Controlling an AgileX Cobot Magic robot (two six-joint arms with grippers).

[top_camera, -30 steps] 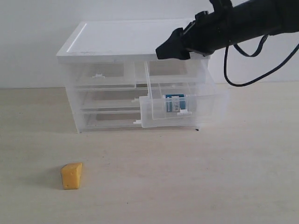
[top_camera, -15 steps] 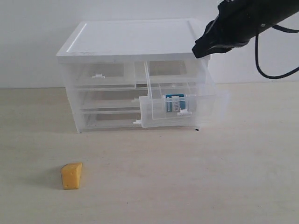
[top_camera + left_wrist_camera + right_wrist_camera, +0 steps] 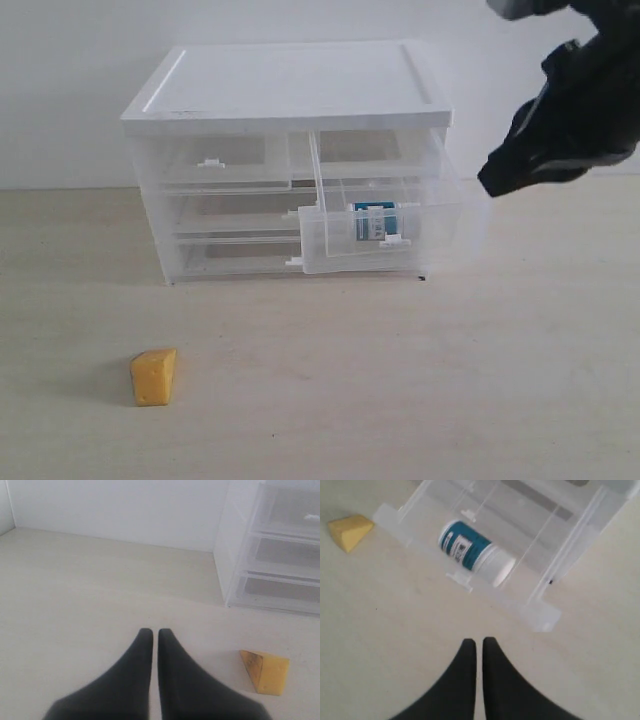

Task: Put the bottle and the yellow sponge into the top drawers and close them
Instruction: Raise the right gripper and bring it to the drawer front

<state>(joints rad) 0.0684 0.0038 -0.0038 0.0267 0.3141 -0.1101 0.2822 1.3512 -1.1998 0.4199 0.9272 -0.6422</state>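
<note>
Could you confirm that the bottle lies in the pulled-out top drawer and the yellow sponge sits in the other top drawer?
Not quite: the yellow sponge sits on the table in front of the cabinet, not in a drawer, as the exterior view shows. The bottle does lie in the pulled-out top drawer.

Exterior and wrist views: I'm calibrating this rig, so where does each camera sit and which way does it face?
Exterior view: off the robot, in front of the cabinet, facing its drawer fronts; the right hand shows at upper right.
Left wrist view: mounted behind the shut left hand, looking past it toward the yellow sponge and cabinet.
Right wrist view: mounted behind the shut right hand, looking down at the bottle in the pulled-out top drawer.
Shared: all three show the yellow sponge; exterior and right wrist show the bottle.
</note>
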